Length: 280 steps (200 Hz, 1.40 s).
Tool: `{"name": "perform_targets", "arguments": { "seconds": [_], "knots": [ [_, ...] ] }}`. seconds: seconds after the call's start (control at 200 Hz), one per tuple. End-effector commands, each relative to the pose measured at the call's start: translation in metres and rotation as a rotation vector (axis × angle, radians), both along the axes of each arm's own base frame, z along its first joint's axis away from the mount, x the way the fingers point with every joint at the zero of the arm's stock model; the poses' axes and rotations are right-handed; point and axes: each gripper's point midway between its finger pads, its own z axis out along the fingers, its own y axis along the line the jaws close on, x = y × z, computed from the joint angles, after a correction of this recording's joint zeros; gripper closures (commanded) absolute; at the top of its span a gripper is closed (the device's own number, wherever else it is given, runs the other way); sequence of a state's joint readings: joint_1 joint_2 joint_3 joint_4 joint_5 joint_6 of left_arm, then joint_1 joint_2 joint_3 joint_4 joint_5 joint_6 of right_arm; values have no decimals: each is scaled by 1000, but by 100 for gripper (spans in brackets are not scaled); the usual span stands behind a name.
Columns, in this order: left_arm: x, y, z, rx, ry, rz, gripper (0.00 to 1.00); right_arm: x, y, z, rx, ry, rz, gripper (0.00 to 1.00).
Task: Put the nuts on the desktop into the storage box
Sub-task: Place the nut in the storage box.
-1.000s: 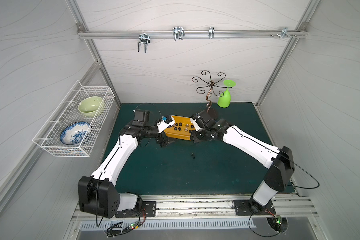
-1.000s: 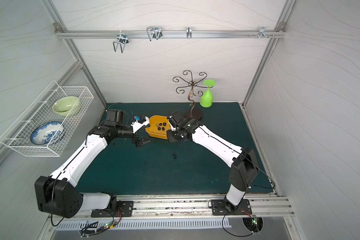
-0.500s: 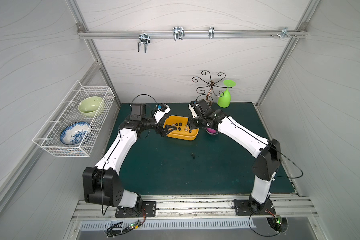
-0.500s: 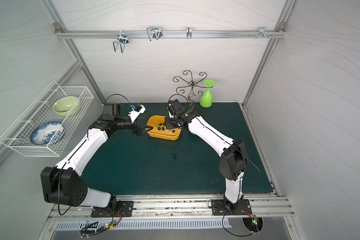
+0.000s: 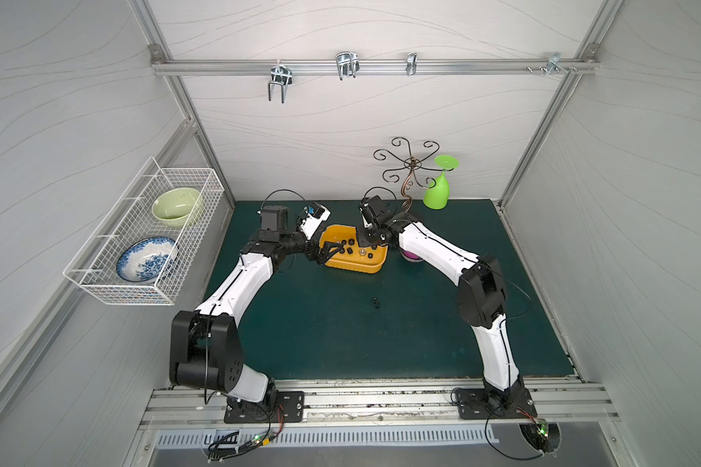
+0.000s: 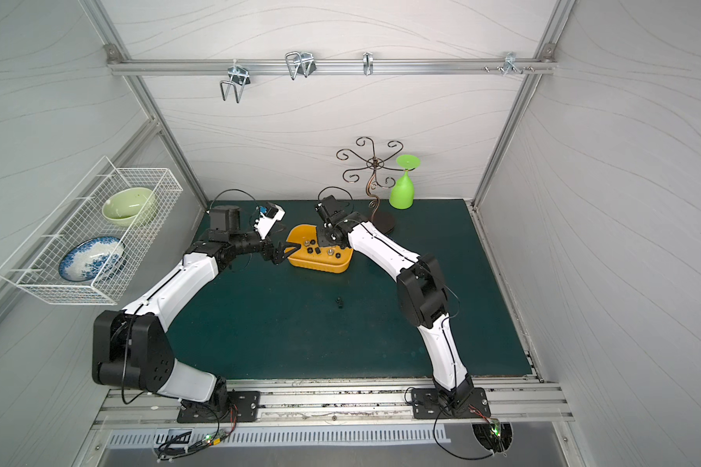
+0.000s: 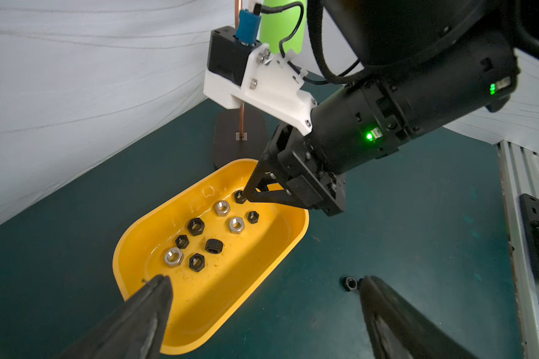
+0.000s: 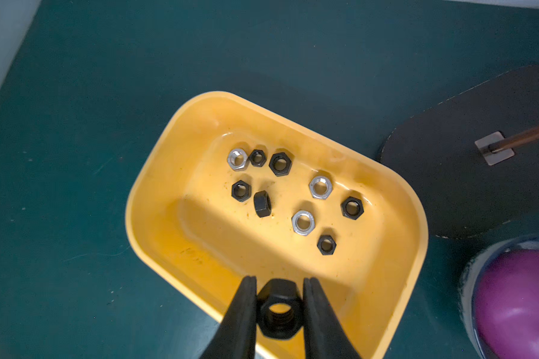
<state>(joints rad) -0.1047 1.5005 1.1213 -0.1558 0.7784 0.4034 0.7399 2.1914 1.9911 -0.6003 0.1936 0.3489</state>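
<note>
The yellow storage box (image 5: pixel 355 269) (image 6: pixel 320 267) sits on the teal desktop (image 5: pixel 340 335) toward the back, with several black and silver nuts (image 8: pixel 304 222) (image 7: pixel 196 226) lying in it. My right gripper (image 8: pixel 279 279) (image 5: pixel 370 241) hangs above the box's right end, shut on a black nut (image 8: pixel 277 323). My left gripper (image 7: pixel 263 279) (image 5: pixel 328 254) stands wide open at the box's left end, one finger over the box floor (image 7: pixel 218 298). Two small black nuts (image 5: pixel 376 301) (image 6: pixel 339 301) lie on the desktop in front of the box; in the left wrist view one shows (image 7: pixel 350 283).
A small bowl with a purple-pink ball (image 8: pixel 517 298) (image 5: pixel 411 255) stands right of the box, under my right arm. Behind it are a curled wire stand (image 5: pixel 407 178) and an upturned green glass (image 5: pixel 438 190). A white wire basket (image 5: pixel 146 238) hangs on the left wall. A metal rail (image 5: pixel 361 400) runs along the front.
Both arms have risen. The right gripper, still shut, now hangs over the box. The left gripper stays open at the box's left end.
</note>
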Motion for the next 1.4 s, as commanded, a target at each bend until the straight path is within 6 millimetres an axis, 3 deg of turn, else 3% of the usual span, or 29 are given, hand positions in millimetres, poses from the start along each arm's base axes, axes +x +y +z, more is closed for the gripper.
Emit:
{"name": "perform_targets", "arguments": {
  "seconds": [0.0,0.3,0.56,1.041,1.396],
  "knots": [
    [19,6,-2,-7,-40,62,1,18,4,-4,-19,-51,0,80],
    [26,13,-40,7,18,126,1,39,17,-37,-28,-30,11,80],
    [30,14,-57,31,48,130,1,45,26,-63,23,52,3,80],
    [29,16,-65,52,69,135,1,39,22,-102,-13,131,-11,79],
    [29,16,-65,56,73,136,1,42,16,-117,-51,131,-20,76]
  ]
}}
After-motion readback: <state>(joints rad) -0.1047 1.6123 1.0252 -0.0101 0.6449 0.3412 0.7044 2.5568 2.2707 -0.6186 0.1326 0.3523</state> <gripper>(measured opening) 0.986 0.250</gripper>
